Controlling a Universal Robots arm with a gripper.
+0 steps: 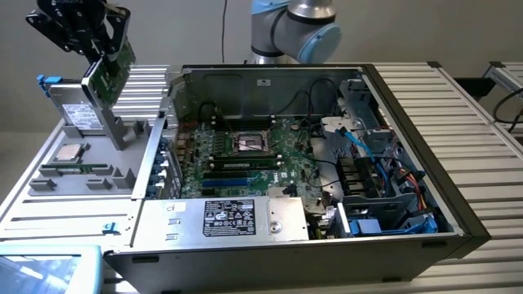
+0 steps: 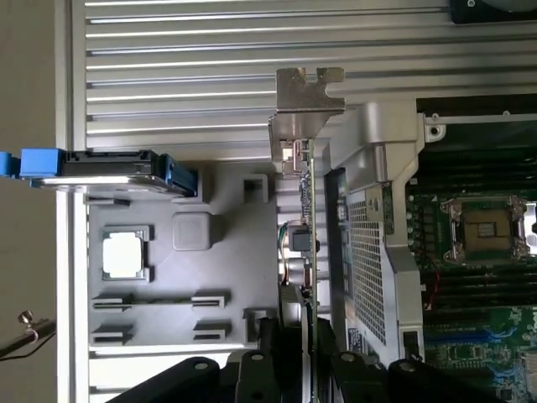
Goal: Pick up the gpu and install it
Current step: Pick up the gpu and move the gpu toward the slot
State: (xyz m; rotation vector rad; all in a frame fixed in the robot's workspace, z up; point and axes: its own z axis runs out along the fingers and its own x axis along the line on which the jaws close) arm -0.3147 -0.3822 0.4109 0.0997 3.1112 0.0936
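Green gpu [image 1: 112,72], silver bracket [image 2: 307,91] gleaming, and the hand [image 1: 105,50] on it all black. Tray [image 1: 90,177]: plain grey. Drive [image 1: 75,113]: silver, white label, bright blue clips. Case [image 1: 286,266] is black outside and grey inside. The board [image 1: 245,162] is green with blue slots, and the cables [image 1: 359,138] are blue too. Arm [image 1: 298,27]: silver with pale blue caps. Bench [image 1: 466,104]: pale grey, ribbed in even stripes.

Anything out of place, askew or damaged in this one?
Nothing looks damaged or spilled. The gpu hangs tilted in the jaws above the grey parts tray, at the exterior view's left, outside the open case.
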